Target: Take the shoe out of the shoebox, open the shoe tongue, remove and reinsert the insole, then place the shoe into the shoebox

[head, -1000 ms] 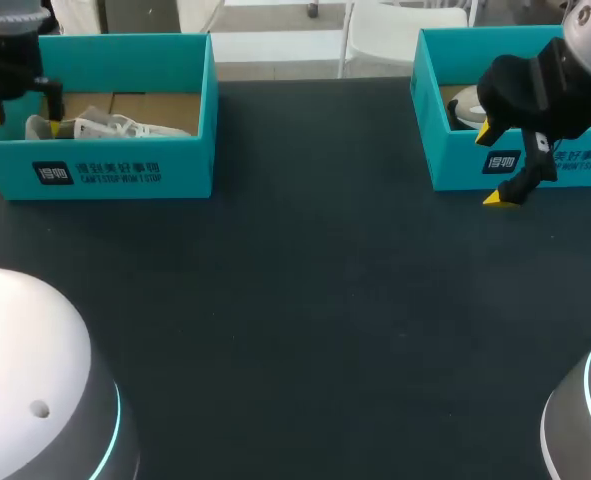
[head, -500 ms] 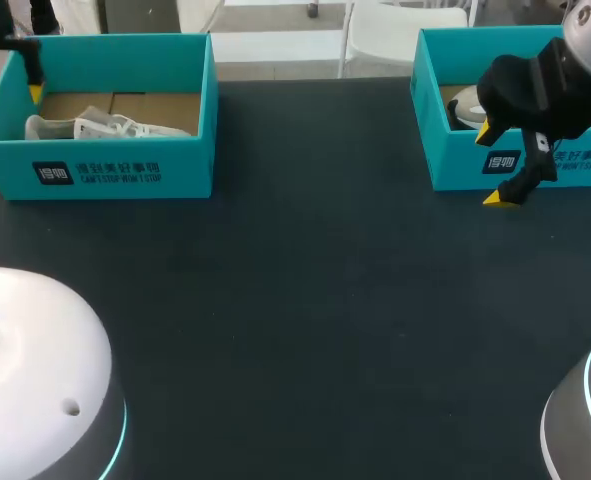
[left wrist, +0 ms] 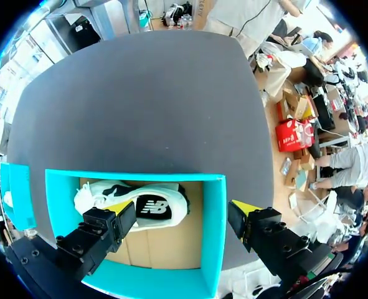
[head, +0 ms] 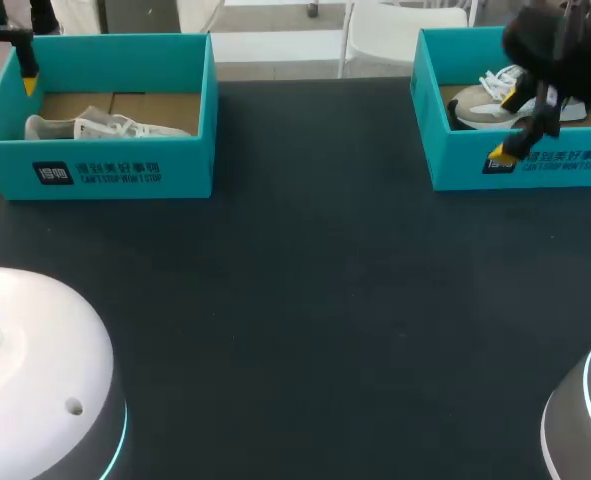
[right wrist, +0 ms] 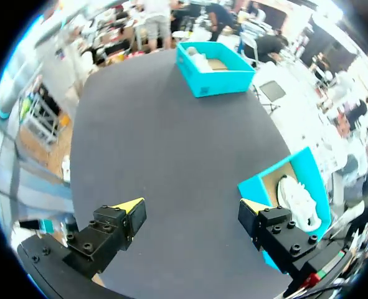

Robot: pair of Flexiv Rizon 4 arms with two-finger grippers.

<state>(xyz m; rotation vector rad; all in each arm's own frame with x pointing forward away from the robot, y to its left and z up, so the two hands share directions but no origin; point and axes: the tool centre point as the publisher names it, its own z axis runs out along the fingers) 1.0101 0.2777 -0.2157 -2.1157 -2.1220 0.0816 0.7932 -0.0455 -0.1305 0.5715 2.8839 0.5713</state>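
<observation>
Lying in teal shoebox (left wrist: 213, 218), white shoe (left wrist: 159, 205)

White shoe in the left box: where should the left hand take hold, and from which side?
Come straight down from above, since the shoebox walls block any sideways approach. The shoe seems to lie on its side along the box floor, so the open left hand should probably pinch its midsection, sole edge to lace side.

table (head: 315, 300): dark | on it: left shoebox (head: 105, 172), teal; right shoebox (head: 455, 165), teal
</observation>
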